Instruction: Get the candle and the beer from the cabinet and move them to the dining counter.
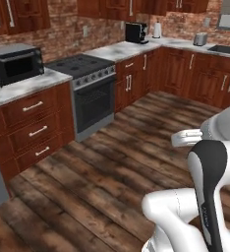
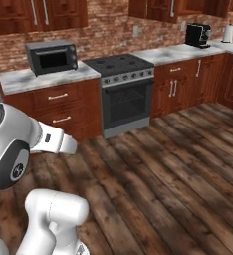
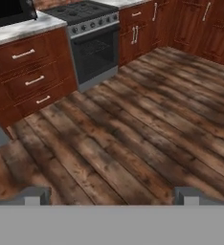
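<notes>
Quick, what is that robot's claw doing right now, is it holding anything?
Gripper: open, its fingers spread wide apart, holding nothing; it hangs over the bare wooden floor.

In the left base view, the stove (image 1: 90, 93) sits centre-left, with the microwave (image 1: 16, 64) on the worktop (image 1: 28, 84) at far left. Drawers (image 1: 33, 128) lie below it. The coffee machine (image 1: 135, 32) stands at upper centre, the toaster (image 1: 200, 39) and sink (image 1: 227, 49) at upper right. Cabinet (image 1: 16, 15) doors fill the upper left corner.
</notes>
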{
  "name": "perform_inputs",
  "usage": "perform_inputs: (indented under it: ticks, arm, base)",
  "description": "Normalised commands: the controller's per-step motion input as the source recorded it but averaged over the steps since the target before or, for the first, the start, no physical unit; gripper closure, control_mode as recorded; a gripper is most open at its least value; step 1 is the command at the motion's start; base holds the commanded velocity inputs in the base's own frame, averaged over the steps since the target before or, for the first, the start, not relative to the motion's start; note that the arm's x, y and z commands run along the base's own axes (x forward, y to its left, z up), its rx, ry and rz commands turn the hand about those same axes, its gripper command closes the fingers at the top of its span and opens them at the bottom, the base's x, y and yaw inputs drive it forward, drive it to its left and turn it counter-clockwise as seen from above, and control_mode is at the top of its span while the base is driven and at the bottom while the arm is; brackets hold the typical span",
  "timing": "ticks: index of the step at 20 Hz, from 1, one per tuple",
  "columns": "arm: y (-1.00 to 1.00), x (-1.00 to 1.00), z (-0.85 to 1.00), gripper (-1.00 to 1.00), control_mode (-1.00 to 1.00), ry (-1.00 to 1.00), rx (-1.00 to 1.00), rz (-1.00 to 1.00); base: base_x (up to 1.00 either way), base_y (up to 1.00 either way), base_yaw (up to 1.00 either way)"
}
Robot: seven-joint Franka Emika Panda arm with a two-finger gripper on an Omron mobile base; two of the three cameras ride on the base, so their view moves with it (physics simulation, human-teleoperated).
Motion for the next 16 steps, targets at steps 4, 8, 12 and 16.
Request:
perform_inputs:
  ticks: [4, 8, 12, 16]
  arm:
    - [0.00, 0.00, 0.00, -1.00, 1.00, 0.00, 0.00, 0.00]
    - [0.00, 0.00, 0.00, -1.00, 1.00, 0.00, 0.00, 0.00]
    - [0.00, 0.00, 0.00, -1.00, 1.00, 0.00, 0.00, 0.00]
    - [0.00, 0.00, 0.00, -1.00, 1.00, 0.00, 0.00, 0.00]
  base:
    - [0.79, 0.00, -0.13]
    - [0.85, 0.00, -0.07]
    - [0.86, 0.00, -0.04]
    - [0.77, 0.00, -0.13]
